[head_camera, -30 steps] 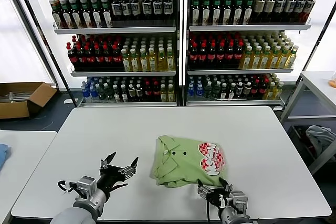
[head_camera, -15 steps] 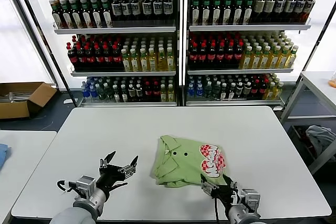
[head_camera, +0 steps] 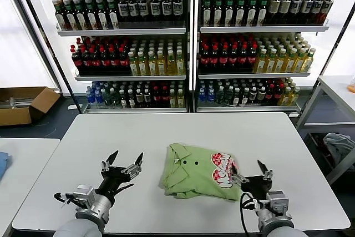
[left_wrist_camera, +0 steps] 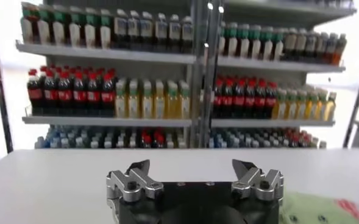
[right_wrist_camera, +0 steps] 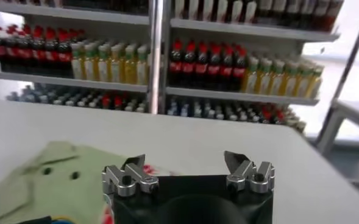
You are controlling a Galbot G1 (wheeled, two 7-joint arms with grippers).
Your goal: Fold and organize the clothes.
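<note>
A folded light green polo shirt (head_camera: 197,178) lies on the white table (head_camera: 183,131), collar and two dark buttons toward the left, red-and-white checkered logo (head_camera: 222,169) on its right part. My left gripper (head_camera: 121,162) hovers open over bare table to the shirt's left, nothing between its fingers. My right gripper (head_camera: 252,173) stands open just off the shirt's near right corner, empty. The right wrist view shows the shirt (right_wrist_camera: 39,182) beside my right gripper (right_wrist_camera: 185,163). In the left wrist view my left gripper (left_wrist_camera: 192,167) is open, with a strip of the shirt (left_wrist_camera: 325,210) at one side.
Shelves of bottled drinks (head_camera: 188,48) stand behind the table. A second white table (head_camera: 22,165) sits at the left, a cardboard box (head_camera: 25,104) on the floor beyond it. At the right is another table (head_camera: 338,90) with cloth (head_camera: 338,145) below.
My right gripper has drawn back from the shirt's near edge and moved right, past its near right corner. The left gripper has shifted slightly left. The shirt lies as before.
</note>
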